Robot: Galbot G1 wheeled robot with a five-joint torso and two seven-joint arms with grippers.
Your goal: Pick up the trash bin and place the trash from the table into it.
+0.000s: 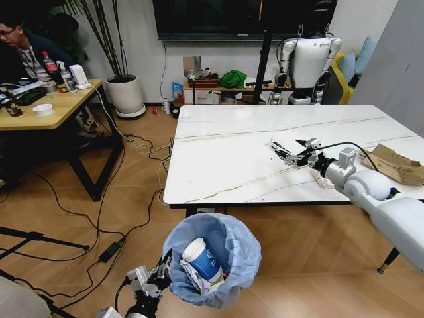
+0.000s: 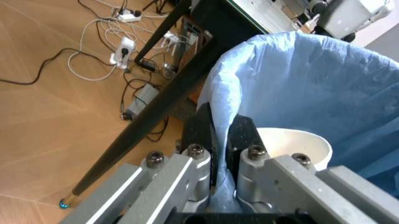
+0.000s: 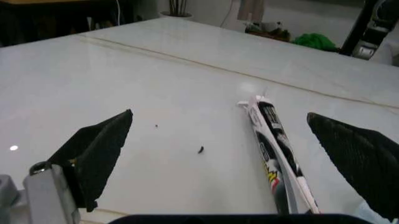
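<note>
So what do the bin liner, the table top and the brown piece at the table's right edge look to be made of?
Bin liner: thin light-blue plastic film, going by its crinkles and slight sheen. Table top: glossy white, marble-like with thin dark veins; real stone or laminate is unclear. Brown piece: matte torn cardboard, likely.

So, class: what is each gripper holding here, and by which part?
The left gripper is shut on the trash bin, pinching its bag-lined rim. The right gripper holds nothing; its fingers are open over a wrapper on the table.
</note>
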